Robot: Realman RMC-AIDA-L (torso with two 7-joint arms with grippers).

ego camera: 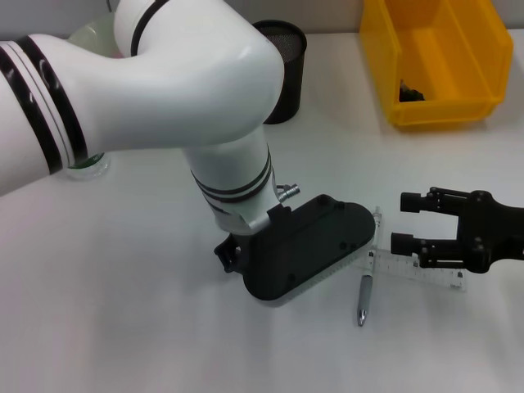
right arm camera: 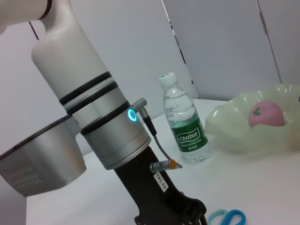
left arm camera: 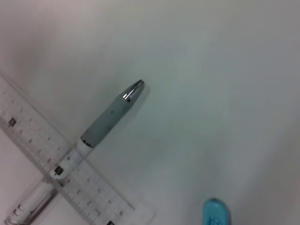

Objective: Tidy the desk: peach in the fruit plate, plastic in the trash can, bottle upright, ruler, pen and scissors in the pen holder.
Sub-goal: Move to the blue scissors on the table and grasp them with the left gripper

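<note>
Pink peach sits in the fruit plate, bottle upright beside it. Pen and ruler remain on the worktop; right end effector spread beside the ruler; left end effector's state I cannot tell.

The bench is a smooth, matt white surface. The ruler is clear plastic with printed marks. Across it lies the pen, with a matt grey grip, a shiny metal tip and a clear barrel. The pen holder near the far edge is black wire mesh. The bin at the far right corner is glossy yellow plastic. The bottle is clear plastic with a green paper-like label. The fruit plate looks translucent and glossy, and the peach in it is matt pink. The scissors have smooth blue plastic handles. The right hand is matt black. The left arm has a glossy white shell.
</note>
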